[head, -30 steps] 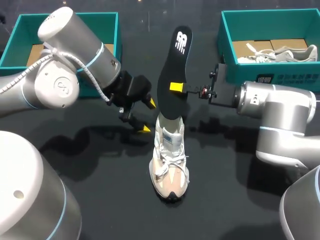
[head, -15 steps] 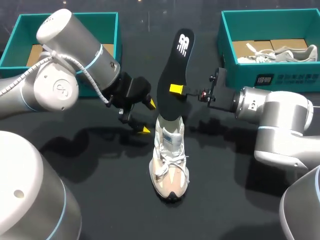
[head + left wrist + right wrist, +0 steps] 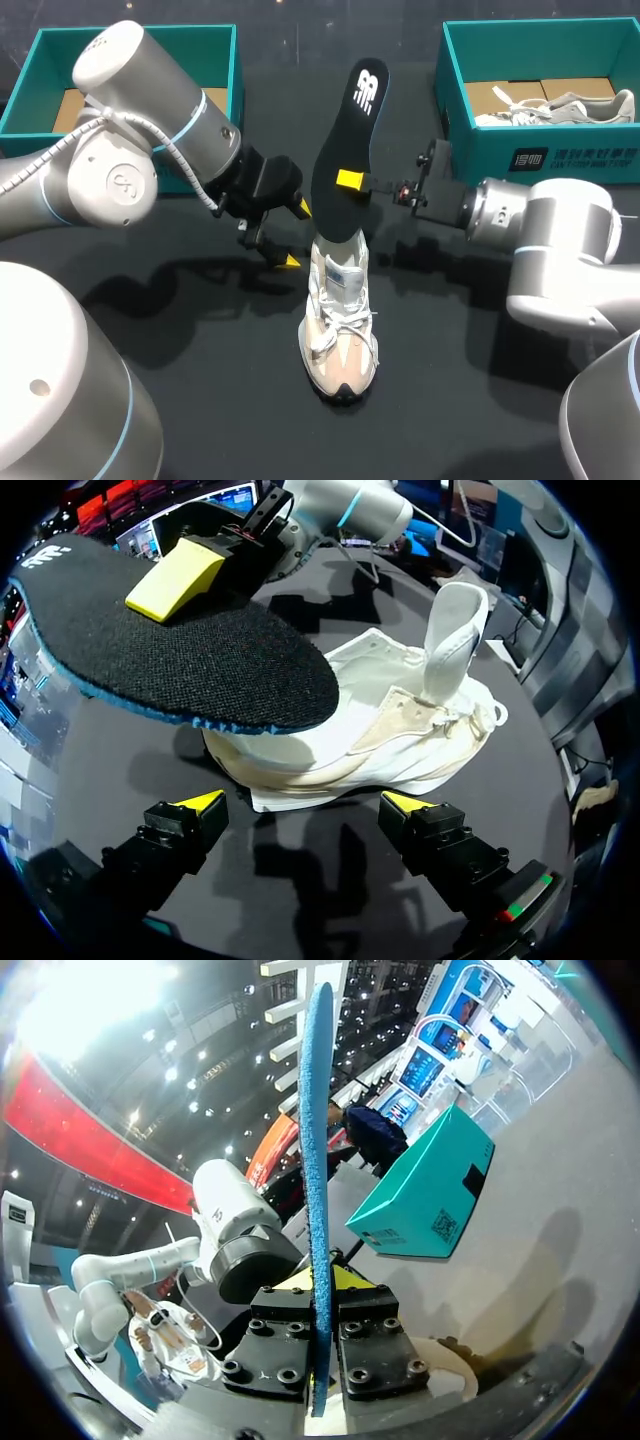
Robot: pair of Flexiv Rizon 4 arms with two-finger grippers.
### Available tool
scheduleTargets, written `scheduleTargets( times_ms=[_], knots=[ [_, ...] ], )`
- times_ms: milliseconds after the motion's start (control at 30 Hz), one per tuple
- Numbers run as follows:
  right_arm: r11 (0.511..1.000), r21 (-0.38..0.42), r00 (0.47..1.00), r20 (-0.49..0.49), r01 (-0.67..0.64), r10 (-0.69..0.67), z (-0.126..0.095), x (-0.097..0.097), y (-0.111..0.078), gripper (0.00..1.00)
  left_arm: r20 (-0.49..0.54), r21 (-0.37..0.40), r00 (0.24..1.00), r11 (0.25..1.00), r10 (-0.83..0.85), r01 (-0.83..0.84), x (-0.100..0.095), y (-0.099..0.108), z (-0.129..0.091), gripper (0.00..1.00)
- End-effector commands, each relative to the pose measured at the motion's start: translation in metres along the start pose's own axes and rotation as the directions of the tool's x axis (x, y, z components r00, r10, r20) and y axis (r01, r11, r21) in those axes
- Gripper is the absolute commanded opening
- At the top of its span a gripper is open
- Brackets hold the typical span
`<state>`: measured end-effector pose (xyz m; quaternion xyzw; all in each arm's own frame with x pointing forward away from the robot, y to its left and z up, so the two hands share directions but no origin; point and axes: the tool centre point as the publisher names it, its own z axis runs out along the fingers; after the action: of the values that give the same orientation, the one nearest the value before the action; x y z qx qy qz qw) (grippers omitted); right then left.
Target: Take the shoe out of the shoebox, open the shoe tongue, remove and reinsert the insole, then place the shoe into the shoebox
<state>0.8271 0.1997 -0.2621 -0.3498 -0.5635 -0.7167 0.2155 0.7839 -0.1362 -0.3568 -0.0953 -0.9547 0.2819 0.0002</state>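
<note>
Right end effector (image 3: 347, 181): was pinched onto insole (image 3: 356, 120); far finger was hidden behind it.
Left end effector (image 3: 302, 801): was spread, shoe (image 3: 400, 725) ahead.

Work surface: one black table (image 3: 200, 400), plain and dark, spanning the head view from near side to far. Finish slightly glossy, with a dim sheen across the middle. Soft-edged shadows lying left of centre and again right of centre, darker than the surrounding top. Left wrist view: same table (image 3: 330, 880), overlapping shadow patches on the near part. Right wrist view: table (image 3: 570, 1220) seen as lighter grey, one broad soft shadow across it.
</note>
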Motion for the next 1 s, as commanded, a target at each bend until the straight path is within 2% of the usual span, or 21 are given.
scheduleTargets(
  times_ms=[33,400,700,1000],
  knots=[
    [1.000,-0.012,1.000,0.005,0.013,-0.013,0.0000,-0.0009,-0.0013,0.00,-0.001,0.002,1.000,1.000,0.002,-0.002,0.0019,0.0006,-0.0004,1.00],
    [0.995,-0.039,0.995,-0.002,0.095,-0.095,-0.0040,0.0000,-0.0014,0.00,-0.001,0.002,1.000,1.000,0.002,-0.002,0.0019,0.0006,-0.0004,1.00],
    [0.983,-0.028,0.983,-0.028,0.183,-0.184,-0.0084,0.0050,-0.0018,0.00,-0.001,0.002,1.000,1.000,0.002,-0.002,0.0019,0.0006,-0.0004,1.00],
    [0.983,-0.028,0.983,-0.028,0.183,-0.184,-0.0084,0.0050,-0.0018,0.00,-0.001,0.002,1.000,1.000,0.002,-0.002,0.0019,0.0006,-0.0004,1.00]
  ],
)
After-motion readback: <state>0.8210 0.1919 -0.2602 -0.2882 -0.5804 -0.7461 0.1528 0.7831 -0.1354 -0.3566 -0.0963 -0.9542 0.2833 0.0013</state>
